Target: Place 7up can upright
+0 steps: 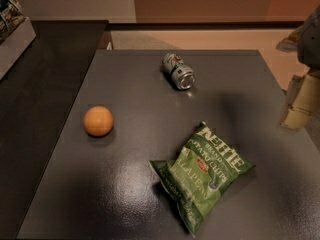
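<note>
The 7up can lies on its side on the dark grey table, near the far edge, with one shiny metal end facing the front right. My gripper hangs at the right edge of the view, over the table's right side, well to the right of the can and a little nearer the front. It is apart from the can and holds nothing that I can see.
An orange ball sits on the left part of the table. A green Kettle chip bag lies at the front middle. A dark counter with a box adjoins on the left. Tan floor lies beyond the far edge.
</note>
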Robot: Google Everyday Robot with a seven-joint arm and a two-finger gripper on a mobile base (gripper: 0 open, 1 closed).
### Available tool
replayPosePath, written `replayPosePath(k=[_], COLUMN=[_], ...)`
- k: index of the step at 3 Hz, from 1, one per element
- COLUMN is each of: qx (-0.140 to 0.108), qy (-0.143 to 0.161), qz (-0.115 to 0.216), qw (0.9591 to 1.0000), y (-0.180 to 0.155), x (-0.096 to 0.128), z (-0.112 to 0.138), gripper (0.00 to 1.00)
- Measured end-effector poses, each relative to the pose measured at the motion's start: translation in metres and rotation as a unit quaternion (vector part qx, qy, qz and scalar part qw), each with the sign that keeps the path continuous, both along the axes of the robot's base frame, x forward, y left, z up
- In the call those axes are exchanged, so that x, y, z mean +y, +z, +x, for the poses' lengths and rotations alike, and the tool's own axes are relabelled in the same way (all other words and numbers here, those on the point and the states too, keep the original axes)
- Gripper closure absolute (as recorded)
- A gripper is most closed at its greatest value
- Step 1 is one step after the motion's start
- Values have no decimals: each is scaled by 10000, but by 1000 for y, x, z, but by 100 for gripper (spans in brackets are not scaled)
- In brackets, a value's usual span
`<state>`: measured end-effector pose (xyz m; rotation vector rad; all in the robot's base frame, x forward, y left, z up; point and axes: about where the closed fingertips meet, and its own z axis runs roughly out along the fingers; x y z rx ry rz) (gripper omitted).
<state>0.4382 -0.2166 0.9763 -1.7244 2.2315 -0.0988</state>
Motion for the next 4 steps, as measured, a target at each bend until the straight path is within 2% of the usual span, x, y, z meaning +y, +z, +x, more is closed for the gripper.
replayPosePath(k=[2, 3, 4], qx=[34, 100, 103], qy=[21, -79, -334], qz=[-71, -9, 114], qw=[10000, 9999, 9993], y=[-1, -4, -8], x=[2, 9, 21], z=[5, 19, 37], gripper=[0, 0, 0])
